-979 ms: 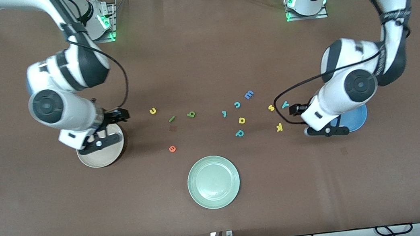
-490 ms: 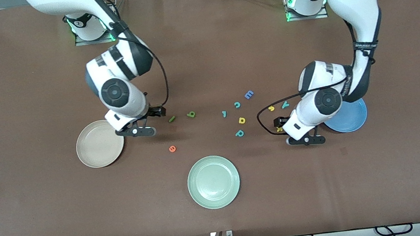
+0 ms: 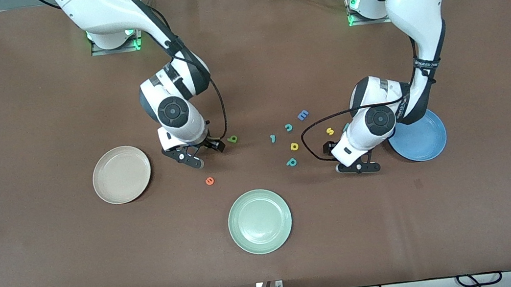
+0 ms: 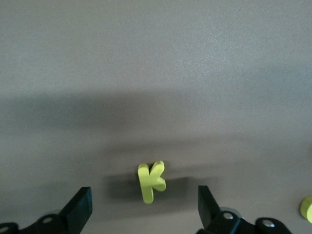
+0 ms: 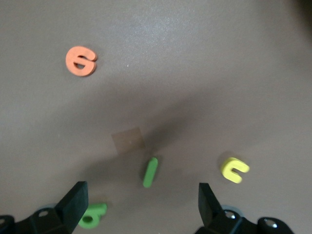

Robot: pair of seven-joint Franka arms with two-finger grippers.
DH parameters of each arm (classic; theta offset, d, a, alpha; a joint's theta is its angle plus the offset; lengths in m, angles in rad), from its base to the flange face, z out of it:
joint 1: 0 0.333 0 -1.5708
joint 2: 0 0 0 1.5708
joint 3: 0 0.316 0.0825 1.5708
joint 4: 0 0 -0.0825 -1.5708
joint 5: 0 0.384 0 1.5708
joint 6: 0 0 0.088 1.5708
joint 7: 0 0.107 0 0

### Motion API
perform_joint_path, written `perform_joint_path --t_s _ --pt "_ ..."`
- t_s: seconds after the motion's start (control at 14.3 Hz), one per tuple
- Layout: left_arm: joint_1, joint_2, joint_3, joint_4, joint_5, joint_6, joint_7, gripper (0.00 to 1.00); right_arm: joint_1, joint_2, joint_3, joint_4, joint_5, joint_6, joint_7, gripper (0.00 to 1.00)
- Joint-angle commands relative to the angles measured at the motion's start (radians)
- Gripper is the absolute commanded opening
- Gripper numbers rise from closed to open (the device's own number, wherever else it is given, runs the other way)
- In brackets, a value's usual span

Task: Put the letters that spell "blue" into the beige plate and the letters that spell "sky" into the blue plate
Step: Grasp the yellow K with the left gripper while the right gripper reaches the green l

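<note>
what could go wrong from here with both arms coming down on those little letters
The left gripper is open around the yellow "k", which lies flat; closing fingers might squeeze it out. The right gripper is open over the dark green "l", with the green "b" right by one finger, so it may knock or trap the "b" too.

Yellow "k" [image 4: 151, 182] lies on the table [image 4: 156, 73] between the left pincer's [image 4: 144, 207] spread fingertips [image 4: 80, 207].

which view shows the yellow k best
The left wrist view: the yellow k lies in plain sight on the table between the open left claw fingers. In the front view the left arm covers it; the right wrist view does not include it.
</note>
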Motion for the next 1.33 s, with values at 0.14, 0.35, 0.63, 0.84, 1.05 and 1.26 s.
perform_joint_path --t_s 0.14,0.35,0.63,0.84,1.05,1.26 --pt "-0.011 0.02 0.008 -0.001 0.028 0.056 -0.009 0.59 -0.002 0.009 -0.002 -0.026 0.043 0.045 0.126 1.0" --pt "-0.009 0.017 0.008 -0.003 0.028 0.051 -0.009 0.29 0.011 0.003 -0.002 -0.083 0.064 0.143 0.188 0.96" --pt "-0.011 0.0 0.008 0.0 0.028 0.039 -0.008 0.06 0.02 0.0 -0.002 -0.103 0.064 0.175 0.251 0.86" --pt "0.006 -0.061 0.026 0.017 0.028 -0.08 0.0 0.05 0.02 0.008 -0.002 -0.104 0.064 0.172 0.252 0.77" --pt "0.087 -0.118 0.031 0.057 0.03 -0.272 0.027 0.05 0.034 0.017 -0.004 -0.104 0.064 0.171 0.252 0.72" --pt "0.17 -0.144 0.031 0.069 0.03 -0.382 0.124 0.05 0.034 0.017 -0.002 -0.112 0.064 0.165 0.252 0.63"
